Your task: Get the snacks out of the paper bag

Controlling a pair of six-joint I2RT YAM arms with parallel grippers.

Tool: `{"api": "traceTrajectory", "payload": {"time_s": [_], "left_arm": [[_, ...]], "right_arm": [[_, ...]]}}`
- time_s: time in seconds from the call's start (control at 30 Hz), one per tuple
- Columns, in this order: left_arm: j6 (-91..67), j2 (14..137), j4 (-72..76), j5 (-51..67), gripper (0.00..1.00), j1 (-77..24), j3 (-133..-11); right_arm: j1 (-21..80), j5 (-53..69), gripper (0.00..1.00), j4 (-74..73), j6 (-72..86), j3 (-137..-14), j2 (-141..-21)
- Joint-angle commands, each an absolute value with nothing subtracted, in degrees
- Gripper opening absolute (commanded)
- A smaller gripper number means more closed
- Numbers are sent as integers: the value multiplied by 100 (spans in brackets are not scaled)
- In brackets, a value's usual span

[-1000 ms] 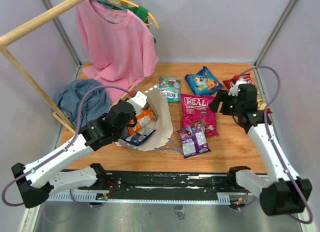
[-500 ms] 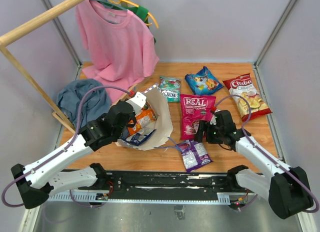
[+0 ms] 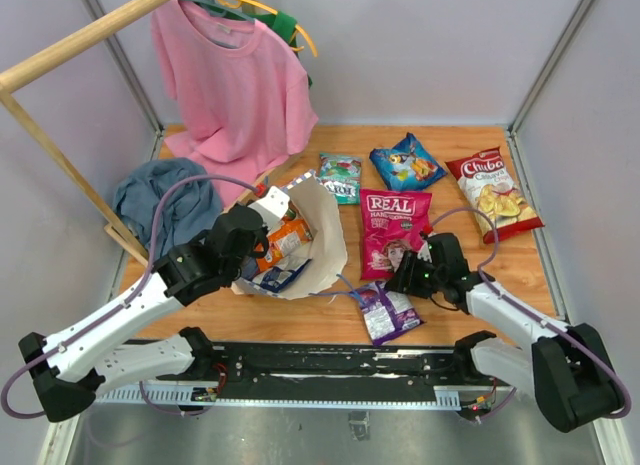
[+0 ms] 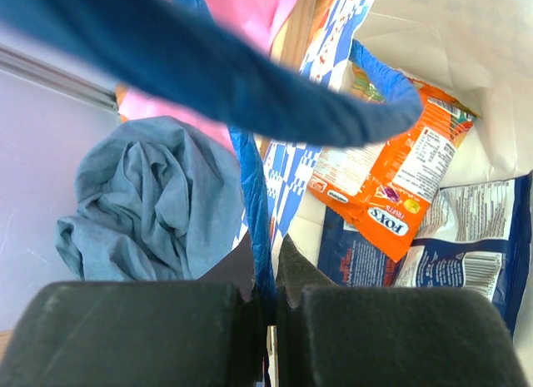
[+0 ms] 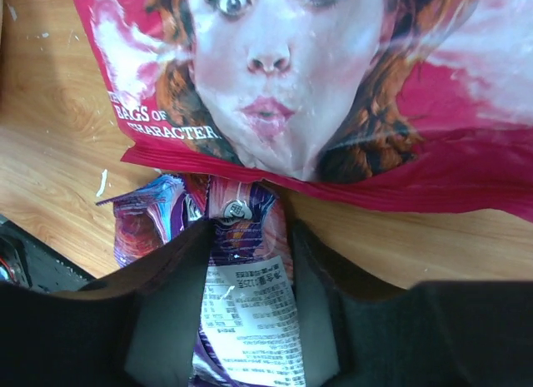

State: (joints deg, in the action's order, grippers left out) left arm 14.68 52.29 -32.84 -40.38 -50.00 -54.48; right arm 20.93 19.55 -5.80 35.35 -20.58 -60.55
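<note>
The paper bag (image 3: 322, 237) lies open on its side at centre left, with an orange packet (image 3: 287, 240) and a blue packet (image 3: 281, 276) inside. My left gripper (image 3: 252, 247) is shut on the bag's blue cord handle (image 4: 256, 204) at the bag's mouth. Snacks lie on the table: a pink-red REAL bag (image 3: 396, 217), a purple packet (image 3: 386, 311), a teal packet (image 3: 340, 177), a blue bag (image 3: 406, 163) and Chiba chips (image 3: 492, 192). My right gripper (image 3: 405, 276) is open, low over the purple packet (image 5: 250, 304), one finger on each side, at the REAL bag's (image 5: 333, 87) near edge.
A pink T-shirt (image 3: 235, 85) hangs from a wooden rack (image 3: 70, 50) at the back left. A blue-grey cloth (image 3: 165, 200) lies left of the bag, also in the left wrist view (image 4: 141, 195). Walls close in both sides.
My right arm swung from the back right by the Chiba chips down to the purple packet, which has shifted toward the near edge. The left gripper keeps hold of the handle.
</note>
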Motion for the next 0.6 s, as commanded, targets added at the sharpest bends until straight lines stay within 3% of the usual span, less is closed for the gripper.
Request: {"api": "traceTrajectory", "payload": {"time_s": [0.0,0.2,0.57], "left_arm": [[1372,5101,-3300,-4033,1,-4957,-5427],[1373,5054,-3330,-4038,1,-4949,-5440],[1397,4995,-3328,-4047,1,-4933,-5432]], "right_arm": [[2136,2218,36,-462,3841,-1715,-6001],[2136,2247,2,-940,3937,-1812,-5183],[2147,1347,1,-3001,3091,-3539,-3848]]}}
